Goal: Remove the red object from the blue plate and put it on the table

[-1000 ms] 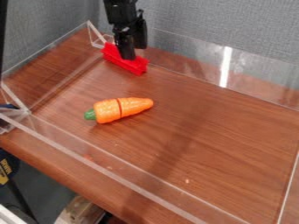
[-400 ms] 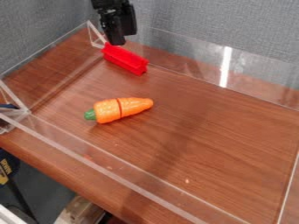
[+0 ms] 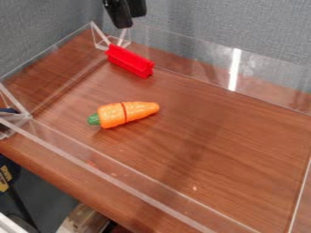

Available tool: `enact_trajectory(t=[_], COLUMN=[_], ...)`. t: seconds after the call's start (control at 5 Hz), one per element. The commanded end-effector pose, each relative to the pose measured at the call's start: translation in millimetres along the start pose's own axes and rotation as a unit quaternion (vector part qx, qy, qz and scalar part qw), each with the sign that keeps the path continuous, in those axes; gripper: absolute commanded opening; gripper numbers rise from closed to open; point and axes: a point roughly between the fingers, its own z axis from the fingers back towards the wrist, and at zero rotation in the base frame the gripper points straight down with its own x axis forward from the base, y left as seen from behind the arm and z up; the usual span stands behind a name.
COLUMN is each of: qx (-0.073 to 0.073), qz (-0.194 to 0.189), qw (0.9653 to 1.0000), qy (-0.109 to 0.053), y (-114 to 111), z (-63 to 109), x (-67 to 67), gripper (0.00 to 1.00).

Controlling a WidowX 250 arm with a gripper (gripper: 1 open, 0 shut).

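- Camera: the red object (image 3: pixel 130 60) lay flat on the wooden surface (image 3: pixel 206 136), near the far clear wall (image 3: pixel 195 56).
- The hand (image 3: pixel 122 13) hung above the red object, apart from it, holding nothing; how far open it was could not be told.
- A toy carrot (image 3: pixel 125 114) lay nearer the camera than the red object, well apart.

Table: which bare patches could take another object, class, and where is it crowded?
The table is bare right of the toy carrot out to the acrylic walls, and along the near wall. Crowded: the far-left corner, holding the red object under the gripper.
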Motion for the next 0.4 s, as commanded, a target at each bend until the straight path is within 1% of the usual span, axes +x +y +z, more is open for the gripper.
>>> enact_trajectory(t=[0.0, 0.2], qx=[-0.047, -0.037], qz=[-0.047, -0.091], qw=[0.9977, 0.9951], qy=[-0.01, -0.005], y=[18, 43], z=[21.3, 11.4], x=[-43.3, -58.1], gripper=[0.0, 0.0])
